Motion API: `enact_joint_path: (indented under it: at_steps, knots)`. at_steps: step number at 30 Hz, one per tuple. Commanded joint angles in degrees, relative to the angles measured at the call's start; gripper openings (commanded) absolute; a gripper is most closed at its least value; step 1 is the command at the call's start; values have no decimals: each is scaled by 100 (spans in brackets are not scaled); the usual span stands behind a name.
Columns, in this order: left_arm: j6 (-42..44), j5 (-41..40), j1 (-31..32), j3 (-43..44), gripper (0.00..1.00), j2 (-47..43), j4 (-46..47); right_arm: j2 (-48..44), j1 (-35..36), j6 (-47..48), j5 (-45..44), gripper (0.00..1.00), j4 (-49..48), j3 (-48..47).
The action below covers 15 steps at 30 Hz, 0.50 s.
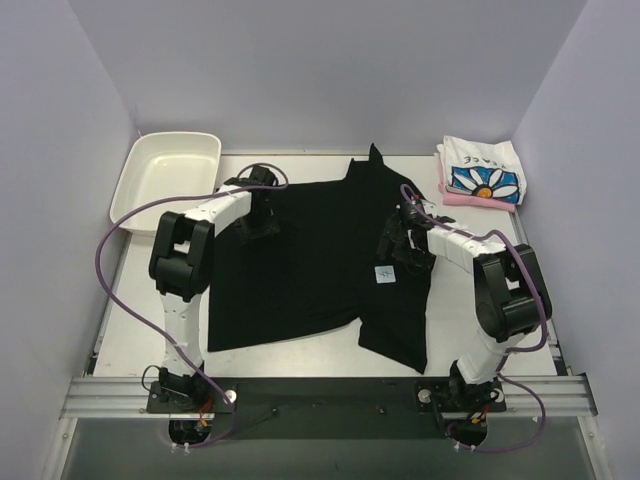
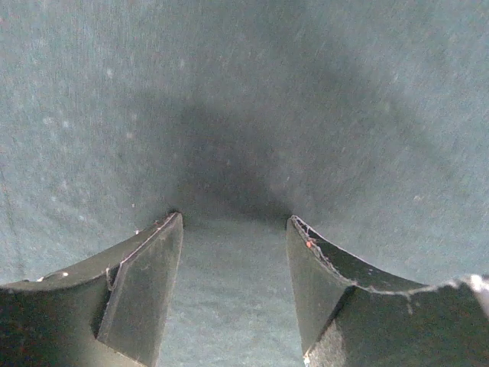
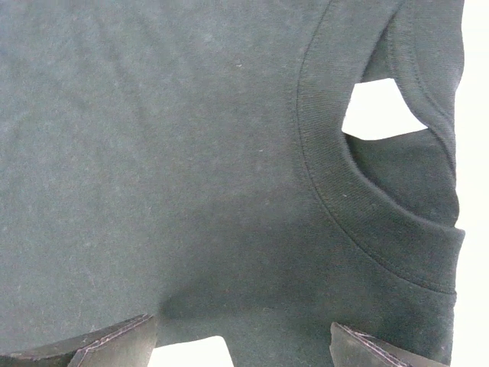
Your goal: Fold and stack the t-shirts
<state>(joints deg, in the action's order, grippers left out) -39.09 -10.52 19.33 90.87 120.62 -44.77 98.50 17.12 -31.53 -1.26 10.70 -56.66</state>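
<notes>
White desk [image 1: 130, 330] is carrying the black t-shirt [image 1: 310, 260], spread across its middle. Left tool [image 1: 262, 222] is standing open over it, and right tool [image 1: 398, 240] is gaping wide near the collar [image 3: 336, 206]. Daisy shirt [image 1: 485, 175] is sitting folded on pink shirt [image 1: 470, 200] in the far-right corner.

left gripper [image 2: 235, 223] and right gripper [image 3: 243, 325], jaws apart

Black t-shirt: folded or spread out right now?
Spread out: the black t-shirt lies flat across the table, unfolded, its neckline visible in the right wrist view.
</notes>
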Motion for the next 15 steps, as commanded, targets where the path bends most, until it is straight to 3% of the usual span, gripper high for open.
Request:
enact_joint_path:
  at_steps: [1,6,15]
  knots:
    - [139,-204,-79,650,66,488,-146,3,-271,-178,-94,100,591,331]
    - [253,-503,-114,1388,66,971,-338,-164,-403,-257,-94,100,609,524]
    - [393,-319,-360,3162,66,2114,-918,-120,-596,-328,55,100,697,315]
